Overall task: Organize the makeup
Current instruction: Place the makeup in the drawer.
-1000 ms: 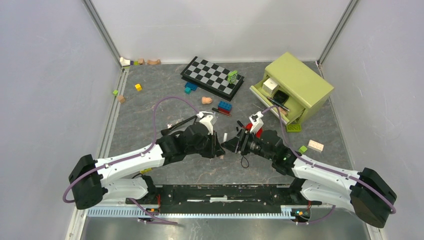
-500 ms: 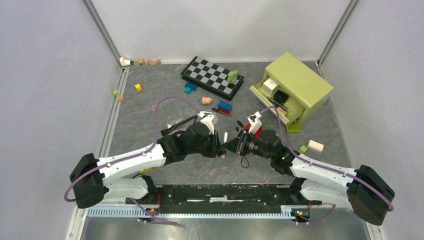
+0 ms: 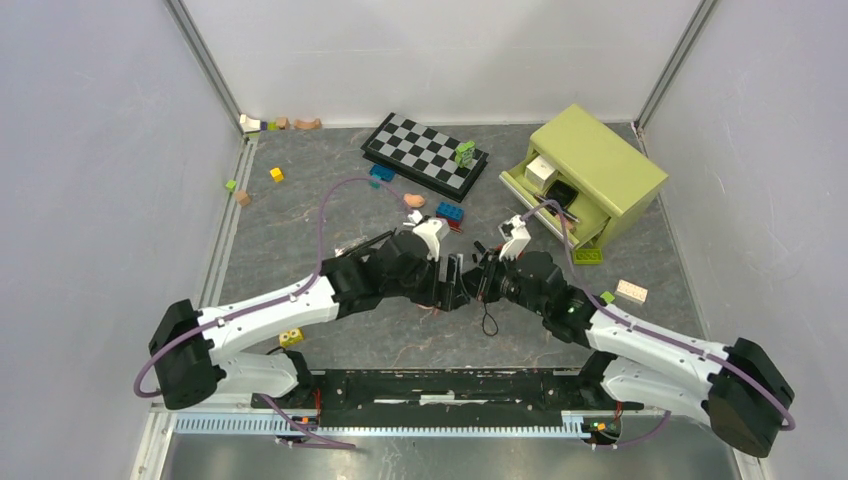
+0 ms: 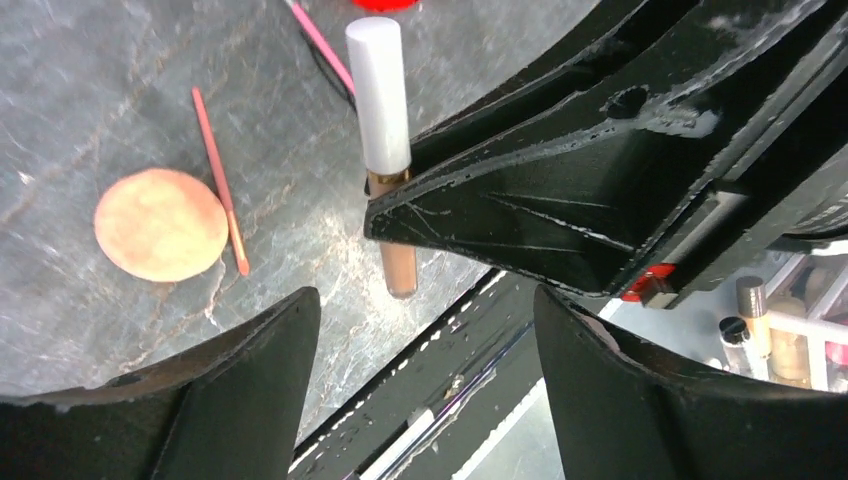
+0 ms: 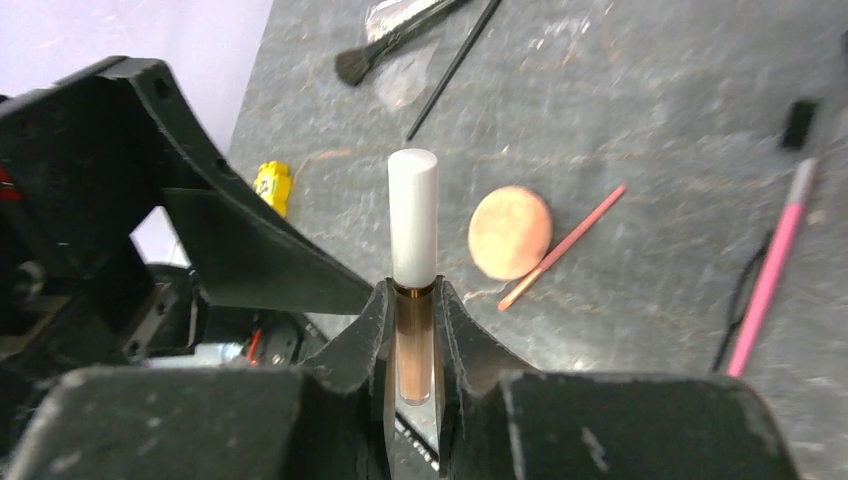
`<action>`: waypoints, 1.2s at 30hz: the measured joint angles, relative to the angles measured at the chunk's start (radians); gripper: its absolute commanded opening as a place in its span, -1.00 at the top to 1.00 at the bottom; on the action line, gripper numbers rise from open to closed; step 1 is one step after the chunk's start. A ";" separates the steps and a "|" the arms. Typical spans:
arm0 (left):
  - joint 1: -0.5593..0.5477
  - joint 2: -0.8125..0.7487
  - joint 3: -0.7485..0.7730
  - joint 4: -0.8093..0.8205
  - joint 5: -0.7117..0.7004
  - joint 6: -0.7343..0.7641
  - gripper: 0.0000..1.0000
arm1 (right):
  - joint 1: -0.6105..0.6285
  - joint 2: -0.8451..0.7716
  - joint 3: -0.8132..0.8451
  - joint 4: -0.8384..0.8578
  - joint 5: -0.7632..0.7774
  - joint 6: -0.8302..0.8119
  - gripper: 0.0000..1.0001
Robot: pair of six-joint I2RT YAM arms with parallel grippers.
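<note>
A small makeup tube with a white cap and tan body (image 5: 413, 230) stands upright above the table, with my right gripper (image 5: 413, 300) shut on its tan lower part. In the left wrist view the same tube (image 4: 378, 95) shows beyond my left gripper (image 4: 420, 310), which is open and apart from it. The two grippers meet mid-table, left gripper (image 3: 452, 285) facing right gripper (image 3: 472, 283). On the table lie a round peach puff (image 5: 510, 231), a thin wooden pencil (image 5: 562, 246) beside it, a pink pencil (image 5: 768, 275) and a black-handled brush (image 5: 385, 45).
A green drawer box (image 3: 600, 165) with its drawer pulled out stands at the back right. A checkerboard (image 3: 425, 152) lies at the back centre. Coloured toy bricks are scattered about, among them a blue brick (image 3: 450, 211) and a yellow brick (image 3: 291, 337).
My left gripper has opened and let go of the tube. My right gripper has closed on it. Both grippers have shifted slightly away from the bases.
</note>
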 measured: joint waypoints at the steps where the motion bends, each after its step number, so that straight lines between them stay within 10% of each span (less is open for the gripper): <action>1: 0.005 0.000 0.022 -0.010 0.001 0.011 -0.74 | -0.002 -0.010 0.018 -0.031 0.023 -0.024 0.91; 15: 0.500 0.134 0.293 -0.185 0.149 0.133 -0.81 | -0.146 -0.113 0.340 -0.450 0.286 -0.473 1.00; 36: 0.578 0.087 0.226 -0.283 -0.047 0.347 -0.87 | -0.401 0.169 0.799 -0.716 0.406 -1.156 0.96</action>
